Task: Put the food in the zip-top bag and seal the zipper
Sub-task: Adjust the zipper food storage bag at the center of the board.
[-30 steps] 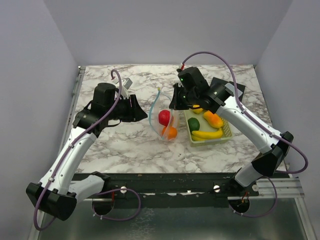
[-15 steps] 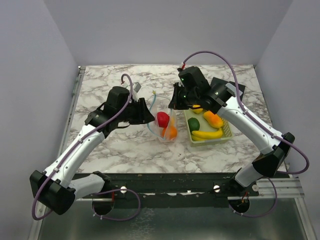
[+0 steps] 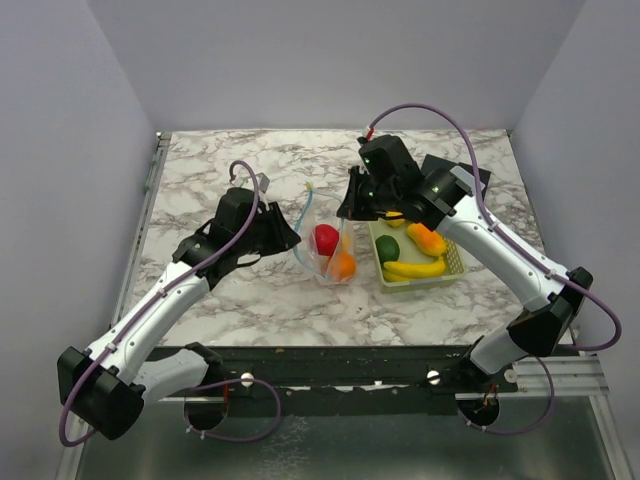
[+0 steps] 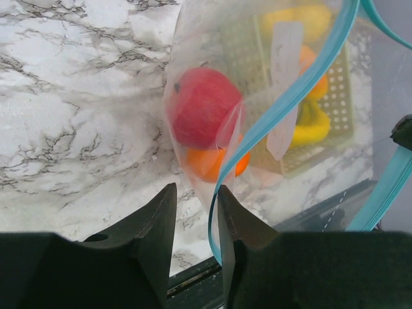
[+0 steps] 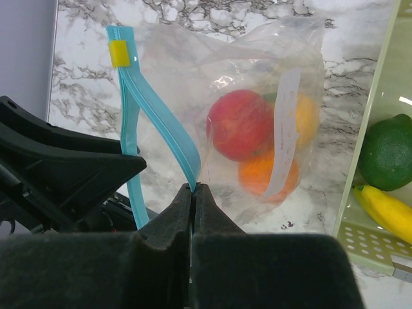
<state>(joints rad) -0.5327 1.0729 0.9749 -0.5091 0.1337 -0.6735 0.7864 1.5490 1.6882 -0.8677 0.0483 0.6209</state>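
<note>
Bag count: one zip-top bag [image 3: 318, 262], standing near the centre of the table [image 3: 230, 290], mouth up and gaping. Contents counted through the film: one red round piece [image 3: 326, 238] above one orange piece [image 3: 342, 264], the two touching; a yellowish patch behind the bag's white label cannot be told apart. One zipper [image 4: 290, 96], light blue; in the top view its long axis runs roughly 12 to 6 o'clock, with a free end rising toward 12. One pale perforated basket [image 3: 450, 272] at the bag's 3 o'clock, just beside it, with four pieces showing: one green round piece [image 3: 388, 248], one yellow banana [image 3: 414, 268], one orange-yellow piece [image 3: 428, 240] and a yellow piece partly under the right arm. Right gripper [image 5: 193, 187] above the bag at 1 o'clock, fingers pressed together on the zipper. Left gripper [image 4: 195, 193] at the bag's 9 o'clock, fingers a narrow gap apart with the bag's edge and blue strip between them, not pinched.
</note>
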